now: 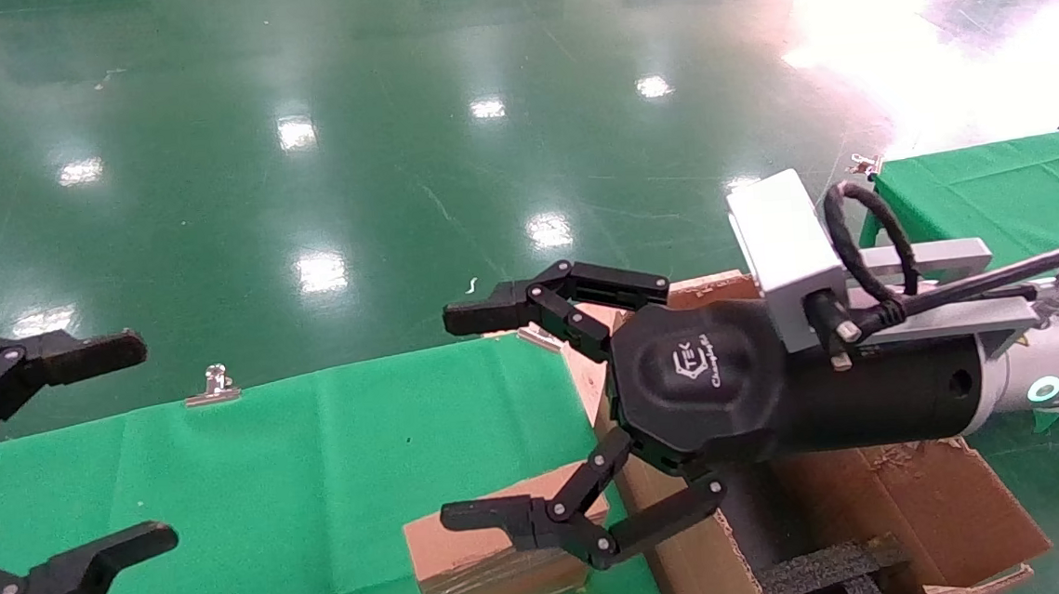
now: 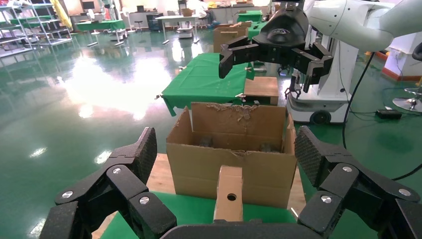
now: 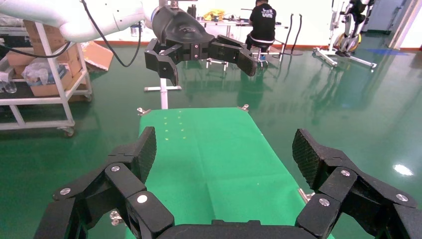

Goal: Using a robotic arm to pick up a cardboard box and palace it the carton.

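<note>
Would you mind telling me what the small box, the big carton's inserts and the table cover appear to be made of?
Small box: plain brown cardboard, matte, with glossy clear tape on its near face. Inserts in the carton: black, porous-looking blocks, probably foam. Table cover: green cloth, matte, with soft creases and metal clips at its edge.

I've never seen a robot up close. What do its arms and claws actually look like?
The right gripper has black multi-link fingers with silver rivets and a black palm bearing a white logo. Behind it sit a silver camera block, looping black cables, and a white arm with a glowing teal ring. The left gripper has the same black fingers.
</note>
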Controlling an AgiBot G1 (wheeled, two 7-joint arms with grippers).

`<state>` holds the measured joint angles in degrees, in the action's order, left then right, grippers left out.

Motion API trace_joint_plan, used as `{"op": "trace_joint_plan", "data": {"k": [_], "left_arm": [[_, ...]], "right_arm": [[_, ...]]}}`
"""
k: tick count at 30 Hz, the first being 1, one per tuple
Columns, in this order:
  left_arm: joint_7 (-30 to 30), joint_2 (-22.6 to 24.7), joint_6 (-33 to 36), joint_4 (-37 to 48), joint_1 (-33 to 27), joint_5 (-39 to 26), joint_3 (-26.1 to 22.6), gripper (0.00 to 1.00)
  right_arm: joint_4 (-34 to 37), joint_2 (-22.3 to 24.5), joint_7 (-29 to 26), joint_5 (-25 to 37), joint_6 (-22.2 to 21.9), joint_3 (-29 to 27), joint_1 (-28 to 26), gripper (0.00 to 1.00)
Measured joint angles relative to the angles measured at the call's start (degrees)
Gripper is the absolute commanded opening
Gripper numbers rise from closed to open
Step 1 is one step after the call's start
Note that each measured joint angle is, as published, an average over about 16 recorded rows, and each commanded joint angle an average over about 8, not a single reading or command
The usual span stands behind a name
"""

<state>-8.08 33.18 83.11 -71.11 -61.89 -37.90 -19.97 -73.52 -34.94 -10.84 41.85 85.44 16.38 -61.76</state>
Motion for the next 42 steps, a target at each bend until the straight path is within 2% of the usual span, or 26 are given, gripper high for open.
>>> {"op": "trace_joint_plan", "data": {"k": [13,14,20,21,22,31,42], "left_arm": [[0.00,0.00,0.00,0.00,0.00,0.00,0.00,0.98],[0.00,0.00,0.00,0.00,0.00,0.00,0.00,0.91],[0.00,0.00,0.00,0.00,0.00,0.00,0.00,0.16],[0.00,0.00,0.00,0.00,0.00,0.00,0.00,0.05],[0.00,0.00,0.00,0.00,0.00,0.00,0.00,0.00],[0.00,0.00,0.00,0.00,0.00,0.00,0.00,0.00],[0.00,0.00,0.00,0.00,0.00,0.00,0.00,0.00]], "right_arm": [[0.00,0.00,0.00,0.00,0.00,0.00,0.00,1.00],[0.00,0.00,0.00,0.00,0.00,0.00,0.00,1.00],[0.00,0.00,0.00,0.01,0.01,-0.02,0.01,1.00],[0.01,0.00,0.00,0.02,0.01,-0.02,0.02,1.00],[0.03,-0.01,-0.02,0.02,-0.01,-0.01,0.03,1.00],[-0.08,-0.33,-0.78,3.60,-0.38,1.63,-1.26,1.00],[0.74,-4.69,-4.46,19.51,-0.20,9.58,-9.15,1.00]]}}
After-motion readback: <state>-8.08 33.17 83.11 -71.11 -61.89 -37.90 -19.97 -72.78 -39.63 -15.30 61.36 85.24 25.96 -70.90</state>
